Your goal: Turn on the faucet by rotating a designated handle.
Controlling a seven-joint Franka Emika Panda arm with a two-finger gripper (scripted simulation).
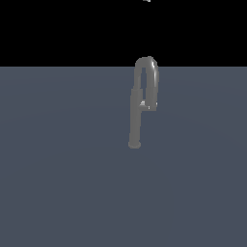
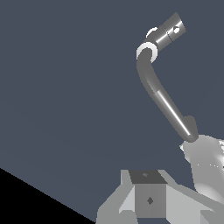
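I read no text, label, brand or number anywhere; the faucet (image 1: 136, 111) and the grey floor (image 1: 58, 169) carry none.

The faucet (image 1: 136, 111) is dull grey metal all over, with a pale shine along the top of its curved spout. The handle (image 1: 143, 103) is the same grey with a small whitish highlight. The floor (image 1: 58, 169) is plain slate blue-grey, unpatterned, under a flat black background. In the wrist view, the gripper (image 2: 151, 205) is light grey with darker grey faces.
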